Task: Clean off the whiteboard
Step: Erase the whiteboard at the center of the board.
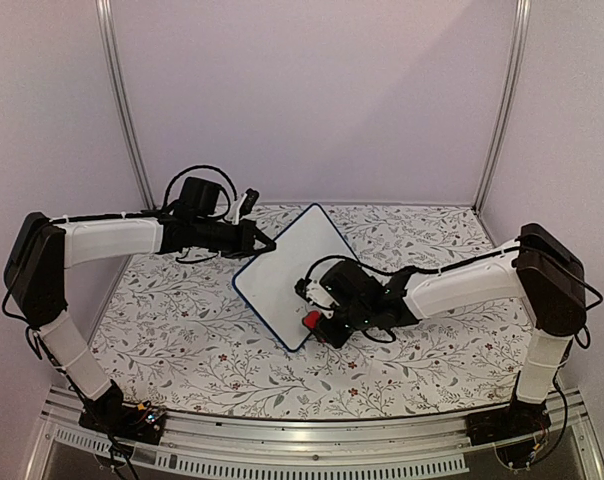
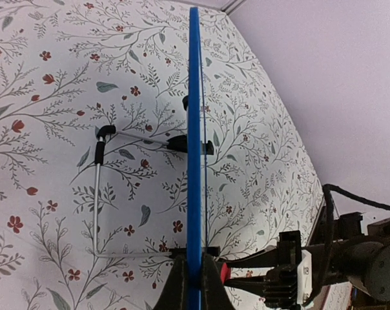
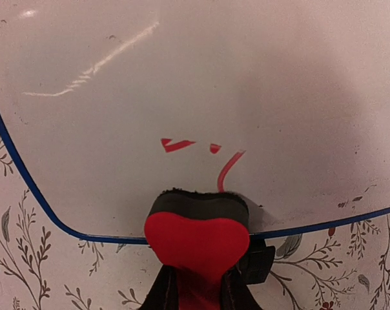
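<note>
- Blue-framed whiteboard (image 1: 287, 275) sits mid-table on the floral cloth (image 1: 182, 330), turned corner-on to the arms.
- Left gripper (image 2: 194, 279) is clamped tight on the board's frame edge.
- Right gripper (image 3: 195, 290) pinches a red eraser (image 3: 196, 236). Its dark felt is pressed to the board face just inside the near frame.
- A few red marker strokes (image 3: 227, 169) lie just past the felt.

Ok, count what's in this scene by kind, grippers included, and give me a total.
Whiteboard: 1
Red eraser: 1
Grippers: 2 (left gripper, right gripper)
Total: 4
</note>
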You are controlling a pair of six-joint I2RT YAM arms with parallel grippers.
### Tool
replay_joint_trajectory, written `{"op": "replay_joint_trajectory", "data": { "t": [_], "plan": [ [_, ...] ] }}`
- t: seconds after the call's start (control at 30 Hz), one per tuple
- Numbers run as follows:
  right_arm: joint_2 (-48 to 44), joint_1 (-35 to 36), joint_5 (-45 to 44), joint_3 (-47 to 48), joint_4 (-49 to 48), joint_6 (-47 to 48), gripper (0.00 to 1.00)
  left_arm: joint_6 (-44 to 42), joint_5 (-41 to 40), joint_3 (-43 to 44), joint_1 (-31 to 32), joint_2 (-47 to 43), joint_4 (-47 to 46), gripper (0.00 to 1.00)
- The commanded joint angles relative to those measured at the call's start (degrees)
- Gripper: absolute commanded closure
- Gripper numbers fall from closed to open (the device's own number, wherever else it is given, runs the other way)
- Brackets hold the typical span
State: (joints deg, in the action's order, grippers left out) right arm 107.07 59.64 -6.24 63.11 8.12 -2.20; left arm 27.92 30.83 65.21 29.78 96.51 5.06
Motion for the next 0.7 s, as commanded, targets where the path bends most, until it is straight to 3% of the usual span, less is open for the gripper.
{"op": "replay_joint_trajectory", "data": {
  "t": [0.0, 0.47, 0.67],
  "plan": [
    [-0.39, -1.77, -0.25, 0.09, 0.76, -1.03, 1.00, 0.64, 1.60, 0.62, 0.63, 0.60, 1.21, 1.00],
    [4.46, -3.17, 1.95, 11.63, 0.85, 1.13, 1.00, 0.55, 1.62, 0.63, 0.49, 0.60, 1.26, 1.00],
    [4.37, -3.12, 5.55, 10.62, 0.55, 1.26, 1.00, 0.53, 1.73, 0.64, 0.48, 0.51, 1.21, 1.00]
  ]
}}
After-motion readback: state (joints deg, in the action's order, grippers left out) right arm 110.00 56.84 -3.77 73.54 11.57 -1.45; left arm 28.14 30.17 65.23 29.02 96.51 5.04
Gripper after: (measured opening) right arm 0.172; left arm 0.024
